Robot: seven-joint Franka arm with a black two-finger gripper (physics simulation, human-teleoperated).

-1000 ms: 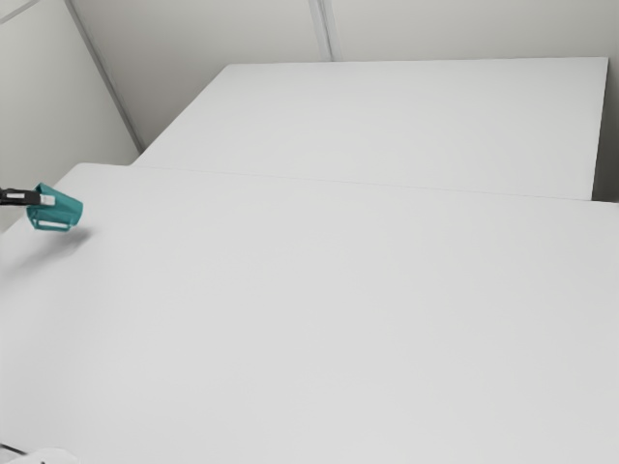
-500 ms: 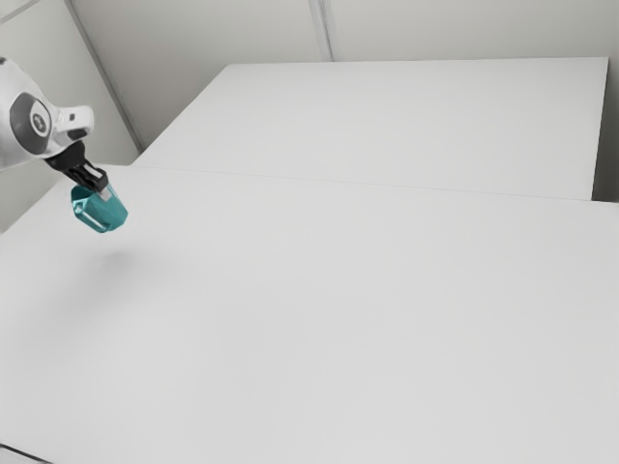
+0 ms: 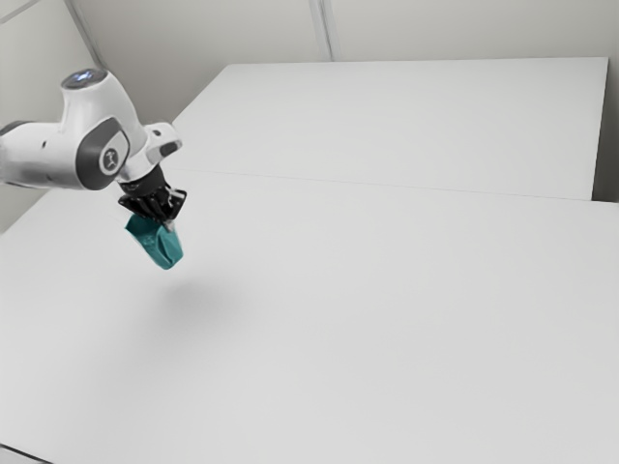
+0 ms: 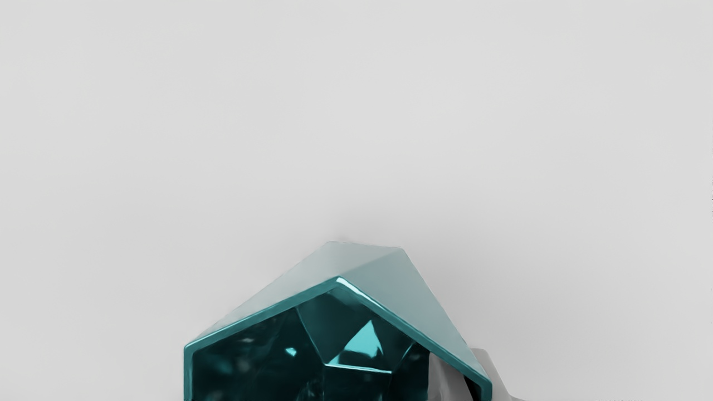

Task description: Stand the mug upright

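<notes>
White tabletop point(image 3: 387, 329) spreads beneath the mug point(image 3: 157, 242), its wall point(image 4: 415, 301) pinched between fingers point(image 3: 170, 224), rim point(image 4: 267, 310) partly cropped in the wrist view.

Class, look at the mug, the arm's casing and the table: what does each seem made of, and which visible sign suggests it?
Mug: glossy, perhaps glazed ceramic or hard plastic; bright glints on its faceted inside.
Arm's casing: smooth plastic or painted metal; soft shading over white curves.
Table: matt, possibly laminate or painted board; plain white, without grain.
</notes>
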